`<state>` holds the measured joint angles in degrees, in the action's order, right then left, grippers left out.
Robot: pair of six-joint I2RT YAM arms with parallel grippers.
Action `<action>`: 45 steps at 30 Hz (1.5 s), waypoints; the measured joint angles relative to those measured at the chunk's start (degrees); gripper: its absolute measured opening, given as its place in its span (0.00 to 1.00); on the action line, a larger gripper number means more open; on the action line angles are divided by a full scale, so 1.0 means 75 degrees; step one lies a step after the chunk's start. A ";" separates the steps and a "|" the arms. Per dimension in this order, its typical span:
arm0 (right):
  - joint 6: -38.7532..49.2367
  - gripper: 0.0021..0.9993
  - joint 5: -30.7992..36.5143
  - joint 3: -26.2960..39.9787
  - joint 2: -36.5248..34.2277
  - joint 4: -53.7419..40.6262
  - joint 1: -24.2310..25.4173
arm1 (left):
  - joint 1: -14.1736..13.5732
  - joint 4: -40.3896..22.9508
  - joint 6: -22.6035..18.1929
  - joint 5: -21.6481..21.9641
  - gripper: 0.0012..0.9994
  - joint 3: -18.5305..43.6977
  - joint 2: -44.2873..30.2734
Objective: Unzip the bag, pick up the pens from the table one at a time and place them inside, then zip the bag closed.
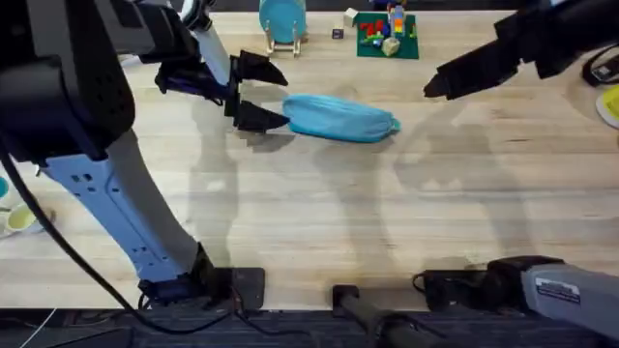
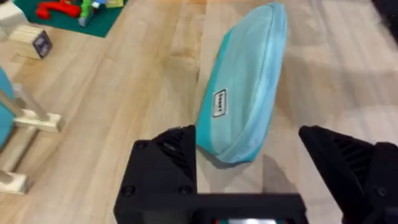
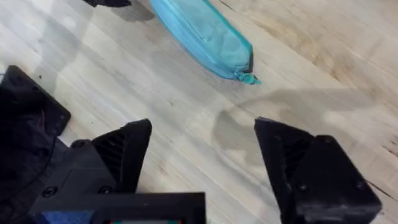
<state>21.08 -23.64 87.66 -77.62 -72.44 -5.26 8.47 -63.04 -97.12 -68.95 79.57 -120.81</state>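
Pale wooden planks make up the counter (image 1: 319, 203), and both arms reach over its far half. The left end effector (image 1: 259, 94) hangs with its two black fingers (image 2: 163, 174) spread wide, just beside the left end of the bag (image 1: 340, 118). One finger sits toward the far side of that end and the other toward the near side; in the left wrist view the bag's rounded end lies between them, and whether either finger touches the fabric cannot be told. The bag is a light blue pouch lying flat near the middle of the counter, its long side running left to right. A small white label (image 2: 219, 103) shows on its side. At its right end a teal pull tab (image 3: 250, 78) sticks out, and the zipper looks closed along the part that shows.

The right end effector (image 1: 435, 89) hovers above the counter to the right of the bag, apart from it, with its fingers (image 3: 127, 152) likewise spread and nothing between them.

Farther back, near the counter's far edge, stand a round teal disc on a wooden stand (image 1: 282, 21), a green mat with colourful toy pieces (image 1: 387, 34) and a small wooden block (image 2: 34, 40).
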 joint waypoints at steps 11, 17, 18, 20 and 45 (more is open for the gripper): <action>0.0000 1.00 -0.0002 0.0000 0.0000 0.0000 0.0000 | 0.0254 -0.0909 -0.0331 0.0357 1.00 0.0574 0.0910; 0.0000 1.00 0.0000 0.0000 0.0000 0.0000 0.0000 | 0.0277 -0.1030 -0.0019 0.0749 1.00 0.0709 0.2225; 0.0000 1.00 0.0000 0.0000 0.0000 0.0000 0.0000 | 0.0275 -0.1040 0.0133 0.0839 1.00 0.0709 0.2367; 0.0000 1.00 -0.0003 0.0000 -0.0003 0.0000 0.0000 | 0.0277 -0.1076 0.0563 0.1116 1.00 0.0709 0.2663; 0.0003 1.00 0.0000 0.0000 0.0000 0.0000 0.0000 | 0.0277 -0.1348 0.8620 0.4700 1.00 0.0709 0.5231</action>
<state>21.10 -23.64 87.66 -77.62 -72.44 -5.26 10.55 -73.15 -32.47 -33.70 84.88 -81.58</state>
